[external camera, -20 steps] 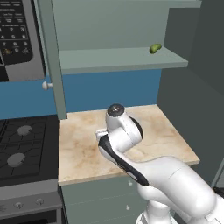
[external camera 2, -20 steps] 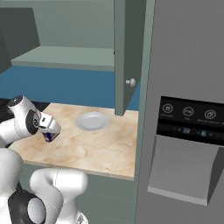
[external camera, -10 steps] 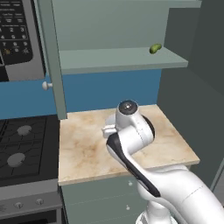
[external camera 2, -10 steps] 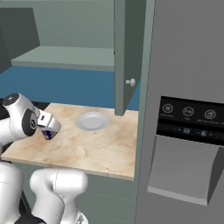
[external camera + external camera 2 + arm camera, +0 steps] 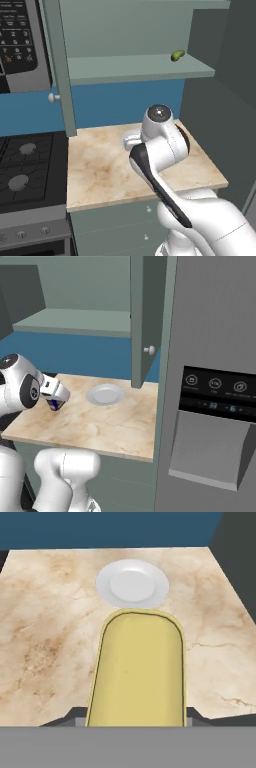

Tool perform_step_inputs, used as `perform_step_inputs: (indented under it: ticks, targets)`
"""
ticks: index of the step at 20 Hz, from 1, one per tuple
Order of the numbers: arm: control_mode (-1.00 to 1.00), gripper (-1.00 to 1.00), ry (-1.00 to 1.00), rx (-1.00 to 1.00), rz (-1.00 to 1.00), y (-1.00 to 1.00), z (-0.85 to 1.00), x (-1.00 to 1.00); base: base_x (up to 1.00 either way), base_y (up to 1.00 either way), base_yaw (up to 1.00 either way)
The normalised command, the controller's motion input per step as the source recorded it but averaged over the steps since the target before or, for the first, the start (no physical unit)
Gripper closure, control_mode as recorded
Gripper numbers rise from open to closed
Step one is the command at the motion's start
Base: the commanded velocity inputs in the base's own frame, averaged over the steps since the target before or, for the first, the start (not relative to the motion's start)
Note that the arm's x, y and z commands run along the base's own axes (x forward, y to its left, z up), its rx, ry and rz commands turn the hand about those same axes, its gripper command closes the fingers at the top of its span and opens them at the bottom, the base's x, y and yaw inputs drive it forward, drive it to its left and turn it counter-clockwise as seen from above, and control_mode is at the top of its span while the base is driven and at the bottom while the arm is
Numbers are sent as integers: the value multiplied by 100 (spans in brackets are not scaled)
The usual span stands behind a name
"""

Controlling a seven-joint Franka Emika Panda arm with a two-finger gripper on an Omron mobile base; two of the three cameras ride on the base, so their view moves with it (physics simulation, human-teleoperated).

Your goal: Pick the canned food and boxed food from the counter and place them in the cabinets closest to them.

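Note:
My gripper (image 5: 54, 399) is shut on the canned food (image 5: 55, 404), a dark blue-purple can held a little above the left part of the counter (image 5: 100, 426). In the hand view its yellow top (image 5: 137, 672) stands between the fingers of the gripper (image 5: 136, 714), with the white plate beyond it. The grey-green upper cabinet stands open above the counter, its shelf (image 5: 135, 67) bare apart from a small green object, its door (image 5: 57, 65) swung out at the left. The red boxed food is out of view.
A white plate (image 5: 105, 394) lies at the back of the counter. The green fruit-like object (image 5: 177, 55) sits on the shelf's right end. A stove (image 5: 25, 165) and a microwave (image 5: 20, 45) are to the left, a fridge (image 5: 215, 406) to the right.
The arm has swung to the right and risen a little, lifting the can slightly off the counter. The plate has stayed put.

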Motion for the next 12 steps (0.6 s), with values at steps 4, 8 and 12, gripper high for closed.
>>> perform_step_inputs:
  ticks: [4,8,12]
  targets:
    - [-100,100,0,0,1,-14,48,-14,0,0,0]
    - [-100,100,0,0,1,-12,48,-12,0,0,0]
    - [-100,100,0,0,1,-16,47,-13,0,0,0]
